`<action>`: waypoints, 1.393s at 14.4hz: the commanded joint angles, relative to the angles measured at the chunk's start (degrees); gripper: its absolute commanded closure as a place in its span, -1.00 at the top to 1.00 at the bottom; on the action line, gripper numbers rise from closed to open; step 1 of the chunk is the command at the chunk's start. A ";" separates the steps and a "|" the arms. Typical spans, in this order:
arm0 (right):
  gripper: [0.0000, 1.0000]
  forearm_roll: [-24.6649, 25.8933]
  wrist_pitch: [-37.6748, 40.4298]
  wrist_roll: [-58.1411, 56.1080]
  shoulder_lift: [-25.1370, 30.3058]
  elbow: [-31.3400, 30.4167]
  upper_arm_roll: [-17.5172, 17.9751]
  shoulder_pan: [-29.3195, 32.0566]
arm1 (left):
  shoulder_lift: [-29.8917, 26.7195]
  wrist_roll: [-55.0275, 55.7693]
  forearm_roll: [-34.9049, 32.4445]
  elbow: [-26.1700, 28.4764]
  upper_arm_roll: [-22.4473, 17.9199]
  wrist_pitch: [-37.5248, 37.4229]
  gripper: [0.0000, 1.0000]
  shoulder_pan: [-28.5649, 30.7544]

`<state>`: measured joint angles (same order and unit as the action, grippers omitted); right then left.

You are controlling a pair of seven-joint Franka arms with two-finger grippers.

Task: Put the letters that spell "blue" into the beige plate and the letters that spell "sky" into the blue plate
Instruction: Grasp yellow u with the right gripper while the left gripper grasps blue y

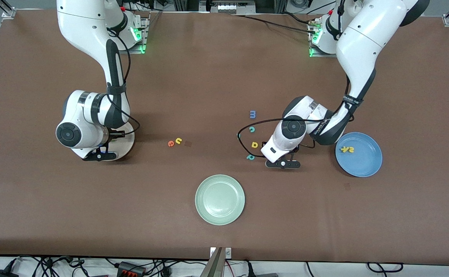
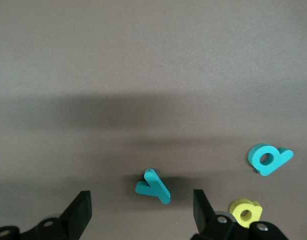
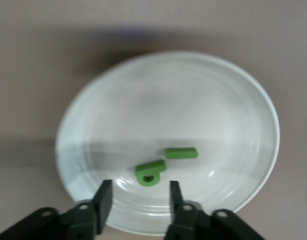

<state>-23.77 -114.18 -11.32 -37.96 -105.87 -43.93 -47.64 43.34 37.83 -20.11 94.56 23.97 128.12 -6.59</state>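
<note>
My left gripper [image 2: 142, 212] is open low over the table, its fingers apart on either side of the teal "y" [image 2: 152, 186] and touching nothing. In the front view that gripper [image 1: 282, 163] hides the "y". The blue plate [image 1: 364, 164], toward the left arm's end, holds the yellow "s" and "k" [image 1: 348, 149]. My right gripper [image 3: 138, 200] hangs open and empty over the beige plate [image 3: 168, 100]. In that plate lie the dark-green "b" [image 3: 151, 172] and "l" [image 3: 181, 153]. The orange "e" [image 1: 171, 143] and yellow "u" [image 1: 178, 141] lie side by side mid-table.
A teal "p" [image 2: 268, 158] and a yellow "a" [image 2: 246, 211] lie close beside the left gripper. Farther from the front camera are a teal "c" [image 1: 251, 129] and a blue "m" [image 1: 253, 114]. A pale green plate [image 1: 220, 199] sits nearest the front camera.
</note>
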 commanded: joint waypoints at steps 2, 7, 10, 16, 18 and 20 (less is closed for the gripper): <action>1.00 -0.75 3.18 6.29 1.05 7.07 1.04 -2.80 | 1.57 1.98 -0.98 -1.40 0.20 0.02 0.32 -0.09; 1.00 -6.28 -2.26 24.20 -2.11 10.06 6.66 -7.37 | 3.06 3.22 -0.98 -1.57 0.20 0.63 0.13 -0.53; 1.00 -6.91 -4.90 30.72 -2.90 8.58 9.04 -9.66 | 3.07 3.22 -0.89 -1.48 0.20 2.04 -0.33 -0.35; 0.92 -8.39 -15.36 39.08 -4.04 4.00 11.41 -12.48 | 0.44 2.69 -1.07 -1.40 0.20 -0.40 -0.80 0.70; 0.62 -13.48 -16.16 39.53 -5.01 4.00 11.42 -12.48 | -2.28 2.25 -1.07 -1.75 0.29 -4.53 -0.80 1.75; 0.53 -14.29 -16.16 40.14 -5.02 4.00 11.42 -11.78 | -4.66 0.42 -1.07 -1.75 0.29 -7.09 -0.82 3.25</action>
<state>-36.40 -129.66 27.41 -43.06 -101.55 -32.52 -59.95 42.50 39.78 -20.12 92.22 24.02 124.50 -4.86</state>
